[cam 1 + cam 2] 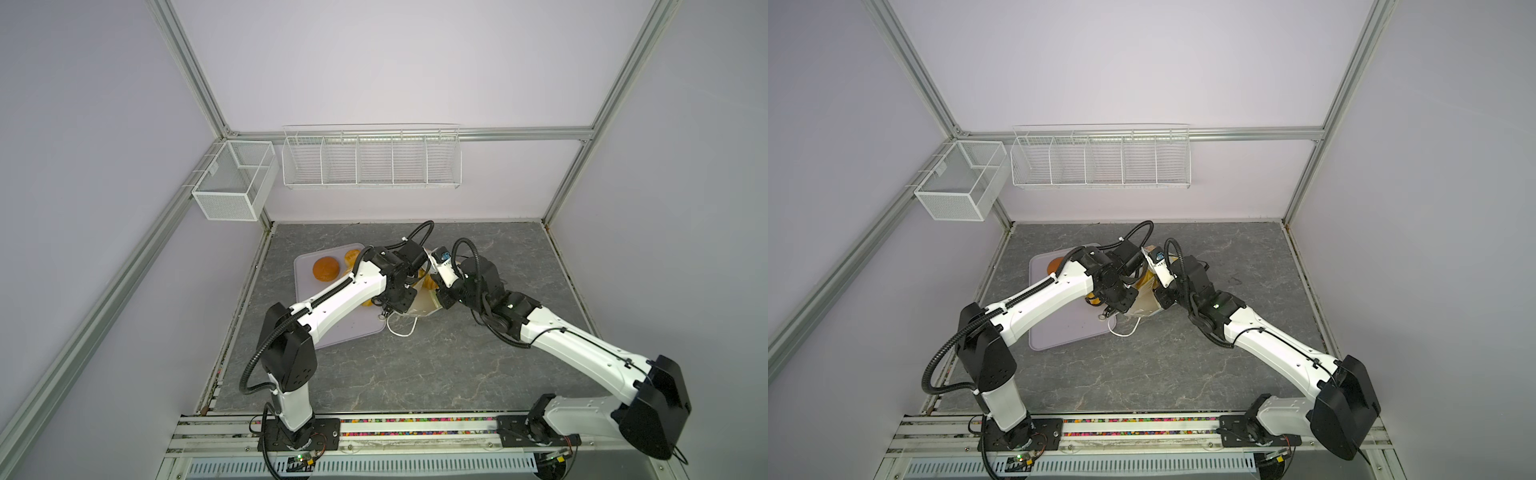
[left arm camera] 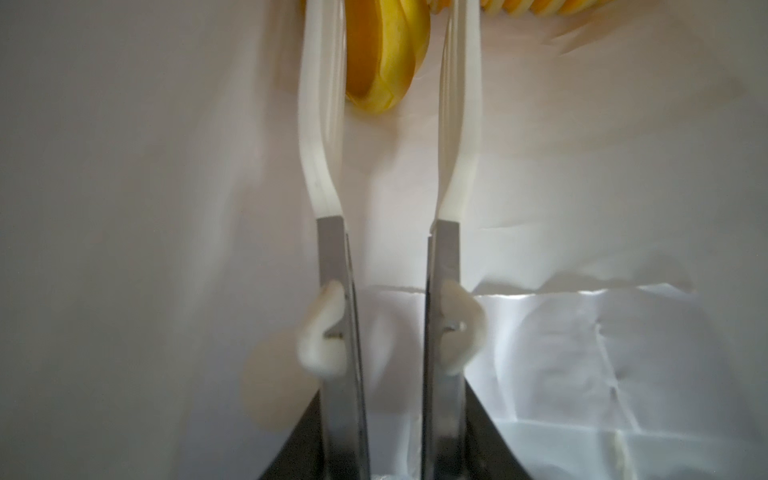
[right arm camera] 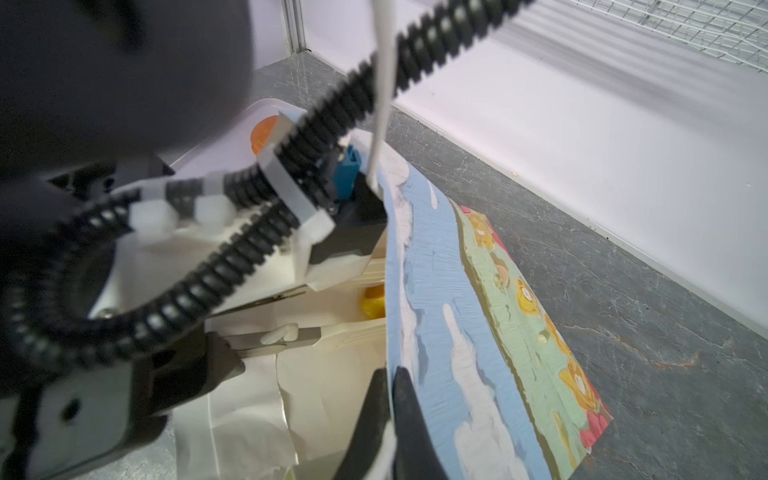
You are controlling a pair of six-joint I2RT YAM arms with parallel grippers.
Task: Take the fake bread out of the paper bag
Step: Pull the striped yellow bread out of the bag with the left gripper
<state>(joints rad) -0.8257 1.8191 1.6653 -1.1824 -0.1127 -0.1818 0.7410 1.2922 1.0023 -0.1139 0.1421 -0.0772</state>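
Fake bread (image 2: 382, 62) sits deep inside the paper bag (image 3: 457, 332). One glossy round bun lies between the tips of the left fingers (image 2: 322, 104), with a ridged roll (image 2: 540, 5) just beyond it. The left fingers stand apart, straddling the bun without pinching it; a small gap shows on one side. The right fingers (image 3: 409, 419) are clamped on the bag's printed wall near its mouth, lifting it so the opening gapes. Three pieces (image 1: 325, 269) already rest on the lavender tray (image 1: 303, 291), which lies on the grey surface (image 1: 415, 374) just beside the bag.

To do this step well, I would centre the bun between the tips and reach slightly further to meet its widest part. Then close gently — glossy plastic may squirt out. Withdraw along the bag's length, clear of the paper, while the right fingers hold the mouth firm.
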